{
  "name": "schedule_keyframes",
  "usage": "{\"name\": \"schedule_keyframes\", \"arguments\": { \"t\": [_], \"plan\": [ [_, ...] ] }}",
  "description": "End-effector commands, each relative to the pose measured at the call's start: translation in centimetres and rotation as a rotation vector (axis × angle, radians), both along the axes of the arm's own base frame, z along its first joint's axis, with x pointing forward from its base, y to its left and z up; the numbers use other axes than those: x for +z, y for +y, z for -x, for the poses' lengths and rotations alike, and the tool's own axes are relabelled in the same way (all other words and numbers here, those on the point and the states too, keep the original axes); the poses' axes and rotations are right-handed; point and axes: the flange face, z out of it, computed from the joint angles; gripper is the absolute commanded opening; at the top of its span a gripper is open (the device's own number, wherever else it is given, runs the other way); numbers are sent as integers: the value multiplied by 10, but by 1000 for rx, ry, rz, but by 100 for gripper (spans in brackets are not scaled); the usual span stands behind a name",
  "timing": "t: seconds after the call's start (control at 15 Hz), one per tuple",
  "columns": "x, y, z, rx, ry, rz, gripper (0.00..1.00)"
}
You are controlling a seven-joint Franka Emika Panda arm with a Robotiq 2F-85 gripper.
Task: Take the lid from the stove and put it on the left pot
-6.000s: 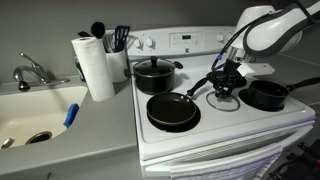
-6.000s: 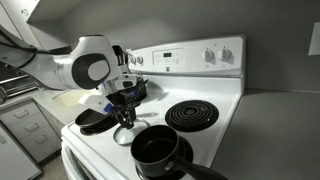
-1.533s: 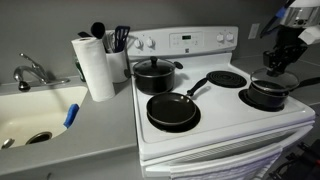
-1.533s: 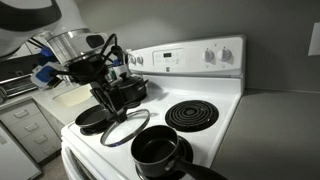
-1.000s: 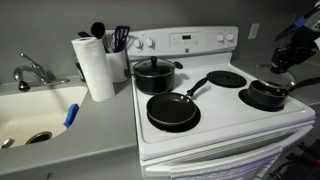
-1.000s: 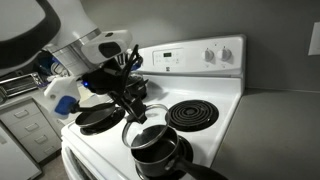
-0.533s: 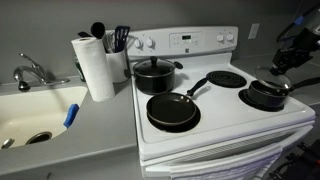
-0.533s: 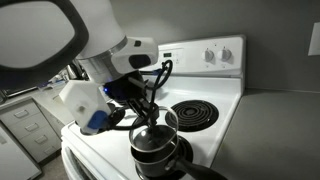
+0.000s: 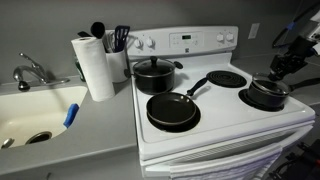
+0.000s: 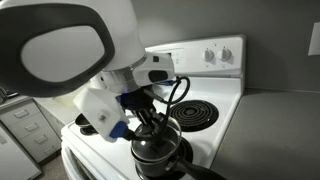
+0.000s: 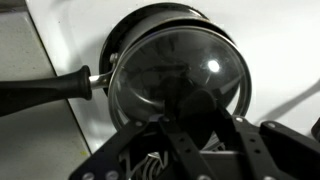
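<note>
While the gripper is clamping the glass lid at its centre, with the knob hidden between the fingers, the lid is hanging directly beneath it. It is covering the mouth of the small black saucepan. The wrist view is not showing whether the metal rim is touching the pan. The saucepan's handle is pointing away to one side of the gripper. The pan is sitting below the gripper at a front corner of the white stove. In an exterior view a bare coil burner is lying just beyond the gripper, toward the back panel. Well off to the gripper's side, a wide frying pan is sitting on another front burner. A taller lidded pot is standing behind it. Farther still, a paper towel roll is standing beside a sink.
</note>
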Motion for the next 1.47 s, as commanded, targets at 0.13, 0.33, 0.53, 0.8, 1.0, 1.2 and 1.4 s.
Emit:
{"name": "schedule_keyframes", "arguments": {
  "t": [0.13, 0.33, 0.53, 0.8, 1.0, 1.2, 1.4],
  "plan": [
    [-1, 0, -17, 42, 45, -25, 15],
    [-4, 4, -21, 55, 75, -43, 15],
    [-10, 10, -24, 70, 98, -63, 15],
    [-14, 12, -24, 50, 175, -48, 15],
    [-14, 14, -25, 30, 228, -27, 15],
    [-16, 19, -26, 31, 259, 26, 15],
    [-20, 24, -28, 41, 251, 66, 15]
  ]
}}
